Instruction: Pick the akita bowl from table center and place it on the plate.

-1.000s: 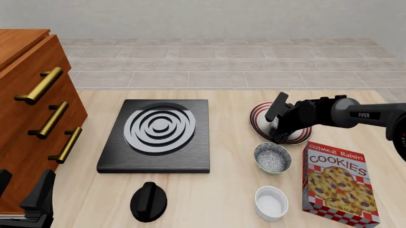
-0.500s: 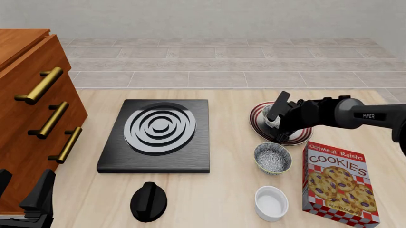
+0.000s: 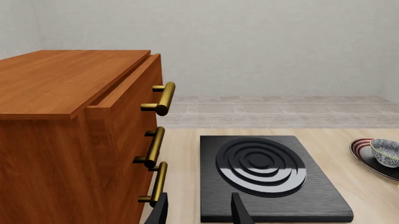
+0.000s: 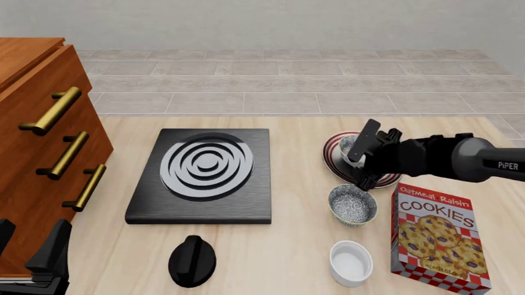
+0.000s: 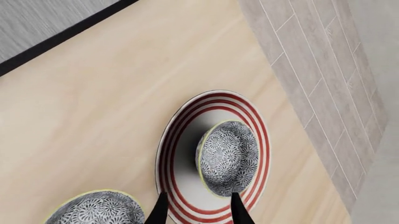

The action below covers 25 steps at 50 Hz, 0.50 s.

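The akita bowl (image 5: 228,157), small and speckled with a pale rim, sits upright inside the red-striped white plate (image 5: 181,154). In the front view the bowl (image 4: 351,147) shows on the plate (image 4: 335,158) just left of my right gripper (image 4: 367,158). That gripper (image 5: 198,211) is open and empty, its fingertips spread at the plate's rim, clear of the bowl. My left gripper (image 4: 29,246) is open at the table's near left corner, beside the cabinet. The left wrist view catches the plate (image 3: 365,151) and bowl (image 3: 386,152) at its edge.
A slightly bigger speckled bowl (image 4: 353,204) stands just in front of the plate. A white ramekin (image 4: 351,263) and a cookie box (image 4: 434,236) are at the near right. The black stove (image 4: 203,172), a black knob-shaped object (image 4: 192,260) and a wooden drawer cabinet (image 4: 45,141) fill the left.
My right gripper has risen from the plate, still over its right part, uncovering the akita bowl, which stays resting on the plate. The left arm has not moved.
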Each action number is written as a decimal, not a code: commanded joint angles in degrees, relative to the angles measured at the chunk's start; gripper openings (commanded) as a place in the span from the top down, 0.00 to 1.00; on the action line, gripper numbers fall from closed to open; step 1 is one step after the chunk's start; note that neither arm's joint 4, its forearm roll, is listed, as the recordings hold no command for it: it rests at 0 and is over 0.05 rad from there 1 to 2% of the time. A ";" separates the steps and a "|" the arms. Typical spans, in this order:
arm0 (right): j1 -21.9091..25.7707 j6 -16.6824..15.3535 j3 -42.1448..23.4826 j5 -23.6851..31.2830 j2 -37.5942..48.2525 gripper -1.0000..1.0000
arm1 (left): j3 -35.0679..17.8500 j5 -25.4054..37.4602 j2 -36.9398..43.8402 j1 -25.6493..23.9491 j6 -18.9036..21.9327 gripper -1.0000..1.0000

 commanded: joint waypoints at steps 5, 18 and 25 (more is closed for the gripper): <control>1.22 0.97 7.15 -2.23 -10.42 0.00 | 0.00 0.00 0.01 -0.01 0.00 0.00; 1.36 -0.68 17.67 -4.94 -23.93 0.00 | 0.00 0.00 0.01 0.01 0.01 0.00; 1.43 -0.30 20.55 -3.27 -31.38 0.00 | 0.00 0.00 -0.02 -0.01 0.00 0.00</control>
